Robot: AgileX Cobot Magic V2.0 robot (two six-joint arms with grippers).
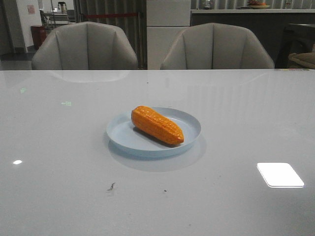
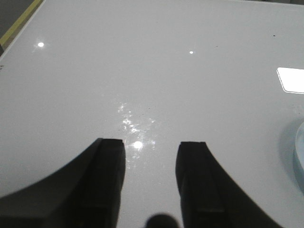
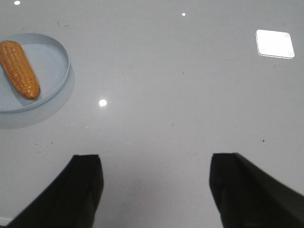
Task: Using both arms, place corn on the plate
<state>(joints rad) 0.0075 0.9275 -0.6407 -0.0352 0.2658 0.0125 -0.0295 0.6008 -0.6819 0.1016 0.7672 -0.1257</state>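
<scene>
Corn (image 1: 157,125) lies on plate (image 1: 189,119); both hands (left (image 2: 151,145), right (image 3: 156,164)) spread, holding nothing

The front view looks low across the table (image 1: 59,196); both wrist views look down, sharing the plate (image 1: 189,123).

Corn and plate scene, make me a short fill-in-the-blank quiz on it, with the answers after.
1. The corn lies on the pale blue ____.
2. The colour of the corn is ____.
3. The right claw hangs over bare table, its jaws ____ and holding nothing.
4. Behind the table stand two grey ____.

Answers: plate; orange; open; chairs
</scene>
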